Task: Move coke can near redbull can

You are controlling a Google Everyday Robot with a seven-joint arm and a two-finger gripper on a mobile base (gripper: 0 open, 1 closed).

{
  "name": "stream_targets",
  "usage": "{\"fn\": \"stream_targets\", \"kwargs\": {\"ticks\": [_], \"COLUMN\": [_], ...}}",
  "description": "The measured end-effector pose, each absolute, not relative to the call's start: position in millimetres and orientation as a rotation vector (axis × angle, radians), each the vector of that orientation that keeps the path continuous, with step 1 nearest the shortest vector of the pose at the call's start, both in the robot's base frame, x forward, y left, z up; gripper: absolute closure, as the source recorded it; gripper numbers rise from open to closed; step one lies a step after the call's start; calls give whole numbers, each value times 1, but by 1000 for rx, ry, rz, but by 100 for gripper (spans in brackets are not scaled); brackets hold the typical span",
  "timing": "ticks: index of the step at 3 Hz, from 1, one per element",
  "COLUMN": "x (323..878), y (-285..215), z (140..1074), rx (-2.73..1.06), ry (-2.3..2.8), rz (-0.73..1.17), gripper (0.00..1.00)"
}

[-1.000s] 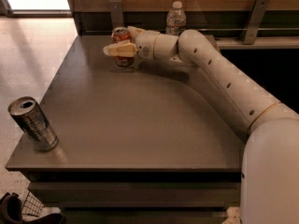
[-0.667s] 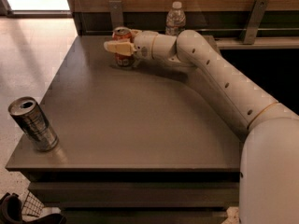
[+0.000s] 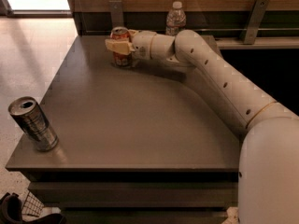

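The coke can (image 3: 121, 34), red with a silver top, stands upright at the far edge of the dark table (image 3: 140, 125), left of middle. My gripper (image 3: 119, 42) reaches in from the right and is shut on the can: one cream finger (image 3: 117, 46) lies across its front, the other is hidden behind it. The can's base rests on the table. The redbull can (image 3: 33, 123), slim and silver-grey with dark panels, stands tilted-looking at the near left corner, far from the coke can.
A clear plastic bottle (image 3: 175, 17) stands at the back edge, just right of my wrist. My white arm (image 3: 224, 87) crosses the table's right side. A wooden wall with metal brackets (image 3: 254, 17) runs behind. The table's left edge drops to tiled floor (image 3: 28, 55).
The near finger has shifted slightly up and left along the coke can. The can has stayed in place, and so has the redbull can.
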State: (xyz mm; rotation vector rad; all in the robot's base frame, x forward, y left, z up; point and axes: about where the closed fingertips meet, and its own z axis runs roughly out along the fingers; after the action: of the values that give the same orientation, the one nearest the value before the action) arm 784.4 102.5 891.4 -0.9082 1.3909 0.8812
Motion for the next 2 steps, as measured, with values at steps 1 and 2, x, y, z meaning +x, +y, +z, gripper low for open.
{"fn": "stream_targets", "kwargs": {"ticks": [1,2], "x": [784,785], "y": [105,105], "z": [891,896], "rx": [-910,-914], "ry": [1390,1390], "rz": [884,881], "gripper": [100,100]}}
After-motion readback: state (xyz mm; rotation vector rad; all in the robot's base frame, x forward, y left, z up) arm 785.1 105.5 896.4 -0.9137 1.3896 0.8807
